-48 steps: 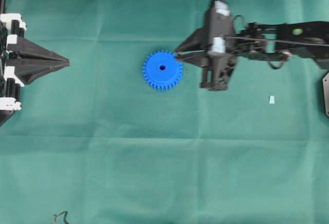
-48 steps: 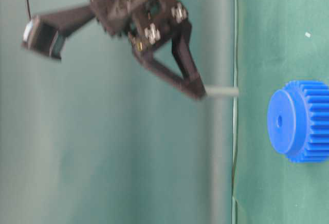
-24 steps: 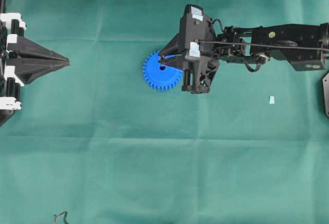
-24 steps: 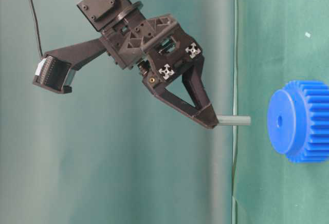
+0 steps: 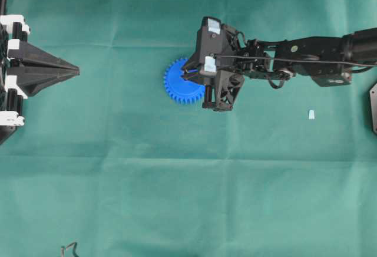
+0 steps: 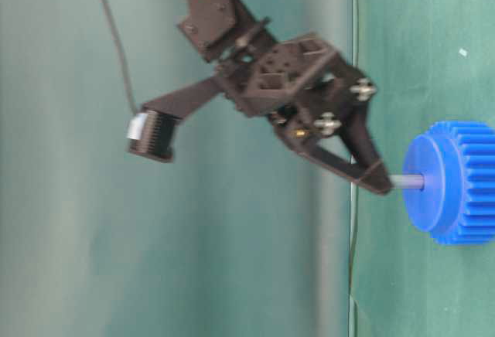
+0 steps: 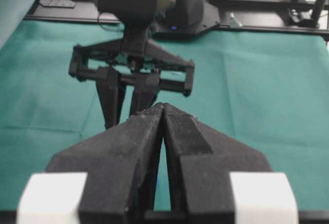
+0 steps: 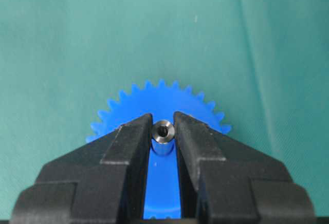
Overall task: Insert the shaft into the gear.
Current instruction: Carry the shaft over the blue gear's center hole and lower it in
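Observation:
The blue gear (image 5: pixel 175 85) lies flat on the green cloth, also seen from table level (image 6: pixel 456 182) and under my right wrist (image 8: pixel 162 96). My right gripper (image 5: pixel 188 75) hangs directly over it, shut on the shaft (image 8: pixel 163 131), a short grey metal pin held upright between the fingertips. From table level the shaft (image 6: pixel 407 182) points straight down from the right gripper (image 6: pixel 384 186), and its lower end meets the centre of the gear's top face at the hole. My left gripper (image 5: pixel 75 70) rests shut and empty at the far left, its fingertips (image 7: pixel 154 113) pressed together.
A small whitish chip (image 5: pixel 310 114) lies on the cloth to the right of the gear. A dark plate (image 5: pixel 373 106) sits at the right edge. A thin cable end (image 5: pixel 69 248) shows at the lower left. The right arm (image 7: pixel 133 75) faces the left wrist camera.
My right gripper has moved left and down with the shaft, from beside the gear's rim to over its centre. The shaft's lower end has come down onto the centre hole. The left arm is still.

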Motion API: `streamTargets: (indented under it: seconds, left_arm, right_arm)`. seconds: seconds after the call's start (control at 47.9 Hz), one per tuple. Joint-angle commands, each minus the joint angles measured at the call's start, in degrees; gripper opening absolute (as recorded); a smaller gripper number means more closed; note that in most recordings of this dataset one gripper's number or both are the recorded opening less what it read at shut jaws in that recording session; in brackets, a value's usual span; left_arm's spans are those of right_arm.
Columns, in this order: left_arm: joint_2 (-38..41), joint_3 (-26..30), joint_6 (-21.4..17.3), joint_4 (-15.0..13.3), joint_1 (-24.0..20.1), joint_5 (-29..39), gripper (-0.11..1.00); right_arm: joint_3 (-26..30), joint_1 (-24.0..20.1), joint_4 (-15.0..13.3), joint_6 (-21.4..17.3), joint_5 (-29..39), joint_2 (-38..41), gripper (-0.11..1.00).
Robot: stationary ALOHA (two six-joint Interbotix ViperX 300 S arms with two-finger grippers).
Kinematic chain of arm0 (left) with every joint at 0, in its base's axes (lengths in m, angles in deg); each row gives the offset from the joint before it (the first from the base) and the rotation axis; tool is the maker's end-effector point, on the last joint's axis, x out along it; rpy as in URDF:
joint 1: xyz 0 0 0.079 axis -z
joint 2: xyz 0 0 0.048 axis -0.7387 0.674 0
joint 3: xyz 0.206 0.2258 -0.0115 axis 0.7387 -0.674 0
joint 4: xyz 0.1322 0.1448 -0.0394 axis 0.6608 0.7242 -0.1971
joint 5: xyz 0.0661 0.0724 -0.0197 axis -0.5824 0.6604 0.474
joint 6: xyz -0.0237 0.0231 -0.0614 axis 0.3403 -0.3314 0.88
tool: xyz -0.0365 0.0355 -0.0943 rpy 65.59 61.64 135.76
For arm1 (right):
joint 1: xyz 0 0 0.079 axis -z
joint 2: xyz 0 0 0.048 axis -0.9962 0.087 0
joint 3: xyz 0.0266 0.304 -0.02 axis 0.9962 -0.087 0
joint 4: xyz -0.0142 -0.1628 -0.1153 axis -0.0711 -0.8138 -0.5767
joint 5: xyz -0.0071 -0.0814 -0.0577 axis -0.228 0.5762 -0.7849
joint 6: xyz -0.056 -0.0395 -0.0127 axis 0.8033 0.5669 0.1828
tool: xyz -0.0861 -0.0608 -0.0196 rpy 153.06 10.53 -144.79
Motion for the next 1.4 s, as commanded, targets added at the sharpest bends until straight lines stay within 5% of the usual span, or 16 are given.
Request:
streamTargets:
  seconds: [0.0,1.107,1.169,1.378]
  left_arm:
    - [0.3,1.7,0.0,0.2,-0.2,-0.1,0.00]
    - [0.3,1.7,0.1,0.2,-0.2,0.0,0.00]
    - [0.2,1.7,0.1,0.2,-0.2,0.0,0.00]
    - [0.2,1.7,0.0,0.2,-0.1,0.0,0.00]
  right_arm:
    - [0.4,0.1,0.4,-0.1,-1.6,-0.1,0.17]
    - [-0.2,0.3,0.5,-0.8,-3.2,2.5,0.18]
    - [-0.3,0.3,0.5,-1.1,-3.2,2.5,0.28]
    - [-0.3,0.4,0.5,-1.1,-3.1,2.5,0.87]
